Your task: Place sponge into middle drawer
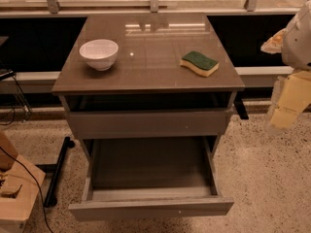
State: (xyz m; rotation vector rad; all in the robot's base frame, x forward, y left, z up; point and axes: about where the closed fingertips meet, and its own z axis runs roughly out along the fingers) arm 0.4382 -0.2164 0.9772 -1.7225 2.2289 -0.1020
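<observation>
Yellow, green-topped wavy sponge (pixel 199 63) lies on the glossy brown bench (pixel 155 42), long axis left-right, well left of your gripper (pixel 287 101) at the right edge; grip state: open, empty. Grey-brown middle drawer (pixel 150 208) open.

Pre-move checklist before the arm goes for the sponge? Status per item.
1. Is the middle drawer open: ok. It is pulled well out and its floor is exposed.
2. Space inside it: ok, nothing is visible on the floor.
3. Is the top drawer out of the drop path: ok. Its front sits well behind the open one.
4. Is the sponge accessible: ok. It lies flat, green side up, on the right of the cabinet top.
5. Is the bowl apart from it: ok, it stands far left.
6. Is the gripper over the target: not ok. It is off the cabinet's right side.
</observation>
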